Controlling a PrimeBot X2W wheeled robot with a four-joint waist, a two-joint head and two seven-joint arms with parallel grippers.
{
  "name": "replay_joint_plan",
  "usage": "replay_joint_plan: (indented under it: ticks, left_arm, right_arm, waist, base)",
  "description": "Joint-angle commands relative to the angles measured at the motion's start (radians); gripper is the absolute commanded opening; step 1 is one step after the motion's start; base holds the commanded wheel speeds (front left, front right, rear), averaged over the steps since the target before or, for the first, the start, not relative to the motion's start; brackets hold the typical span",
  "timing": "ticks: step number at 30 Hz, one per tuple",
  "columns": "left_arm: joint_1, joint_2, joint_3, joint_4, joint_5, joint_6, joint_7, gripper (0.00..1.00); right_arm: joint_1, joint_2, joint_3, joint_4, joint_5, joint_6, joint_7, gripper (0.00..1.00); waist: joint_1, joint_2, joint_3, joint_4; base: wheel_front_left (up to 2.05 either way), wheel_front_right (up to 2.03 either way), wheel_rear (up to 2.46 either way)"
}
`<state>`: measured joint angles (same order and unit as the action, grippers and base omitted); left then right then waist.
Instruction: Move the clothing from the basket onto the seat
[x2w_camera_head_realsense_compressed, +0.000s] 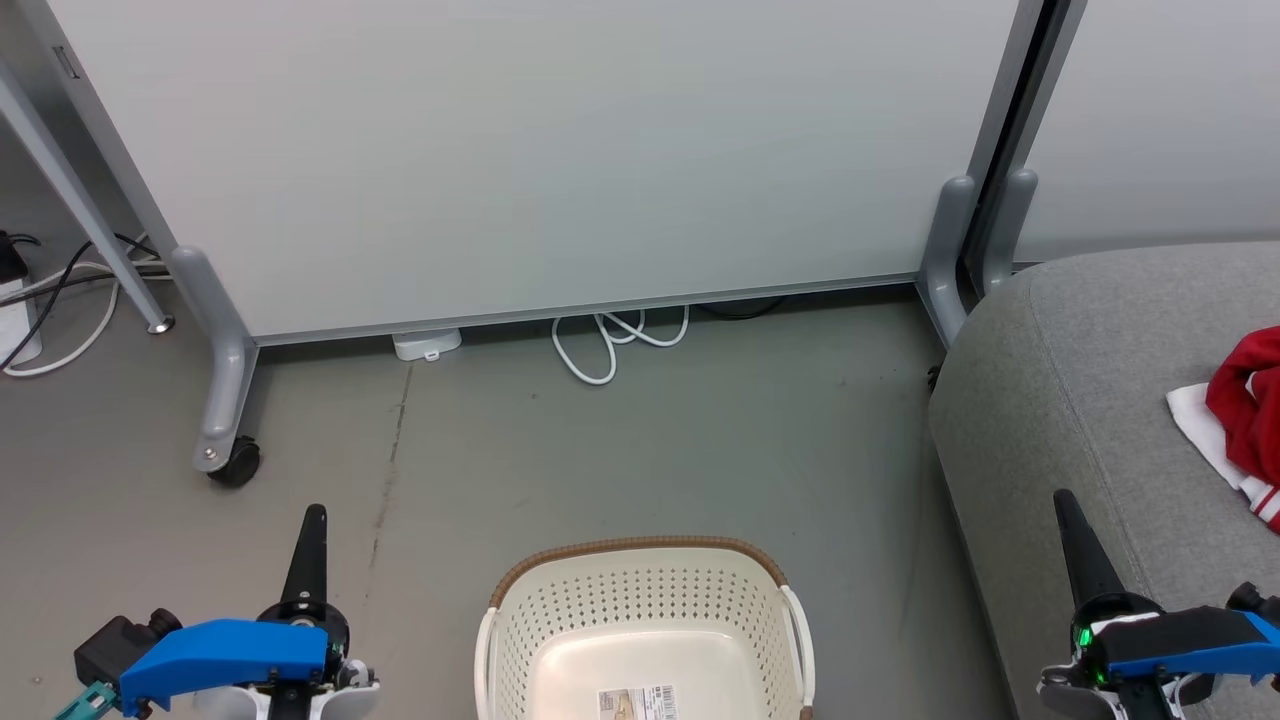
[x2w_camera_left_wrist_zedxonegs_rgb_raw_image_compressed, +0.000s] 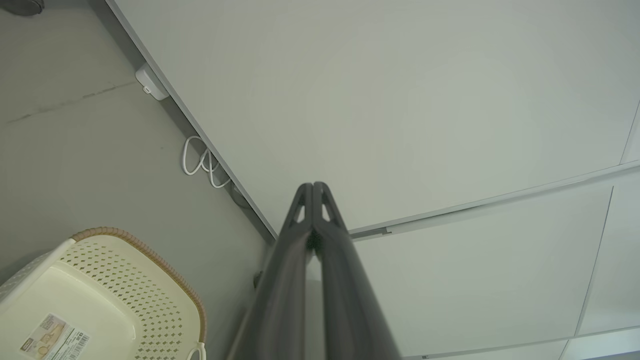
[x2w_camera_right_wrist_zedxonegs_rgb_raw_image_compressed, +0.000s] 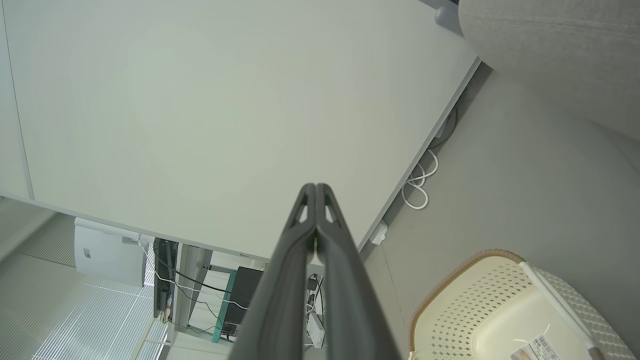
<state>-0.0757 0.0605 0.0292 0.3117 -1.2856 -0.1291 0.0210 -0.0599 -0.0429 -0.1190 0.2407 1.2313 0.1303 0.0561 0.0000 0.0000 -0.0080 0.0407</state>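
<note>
The cream basket (x2w_camera_head_realsense_compressed: 640, 600) with a brown rim stands on the floor at the bottom middle of the head view, holding only a paper label (x2w_camera_head_realsense_compressed: 637, 703). It also shows as the basket (x2w_camera_left_wrist_zedxonegs_rgb_raw_image_compressed: 105, 300) and the basket (x2w_camera_right_wrist_zedxonegs_rgb_raw_image_compressed: 505, 310) in the wrist views. Red and white clothing (x2w_camera_head_realsense_compressed: 1240, 420) lies on the grey seat (x2w_camera_head_realsense_compressed: 1080, 400) at the right edge. My left gripper (x2w_camera_head_realsense_compressed: 313, 520) is shut, left of the basket, holding nothing. My right gripper (x2w_camera_head_realsense_compressed: 1066, 505) is shut, over the seat's front edge, holding nothing. Both wrist views show closed fingertips: left gripper (x2w_camera_left_wrist_zedxonegs_rgb_raw_image_compressed: 313, 187), right gripper (x2w_camera_right_wrist_zedxonegs_rgb_raw_image_compressed: 315, 187).
A pale wheeled partition (x2w_camera_head_realsense_compressed: 560, 150) stands behind the basket, with a caster leg (x2w_camera_head_realsense_compressed: 225, 400) at the left and a grey post (x2w_camera_head_realsense_compressed: 950, 250) by the seat. A white cable (x2w_camera_head_realsense_compressed: 610, 345) loops under it. More cables (x2w_camera_head_realsense_compressed: 60, 300) lie at the far left.
</note>
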Motion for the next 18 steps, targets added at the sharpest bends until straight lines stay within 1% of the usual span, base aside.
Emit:
replay_joint_plan:
  ticks: [1,18]
  left_arm:
    - [-0.022,0.001,0.012,-0.013,-0.021,-0.002,0.007,0.0]
    - [-0.03,-0.004,0.045,-0.038,-0.152,-0.002,0.045,0.0]
  right_arm:
    - [-0.023,-0.008,0.001,-0.004,0.025,0.001,0.004,0.0]
    - [-0.037,-0.009,0.003,0.0,0.177,0.001,0.029,0.0]
  waist:
    - [0.0,0.0,0.0,-0.001]
    - [0.0,0.0,0.004,-0.016]
  base:
    - [0.0,0.0,0.0]
    - [0.0,0.0,0.0]
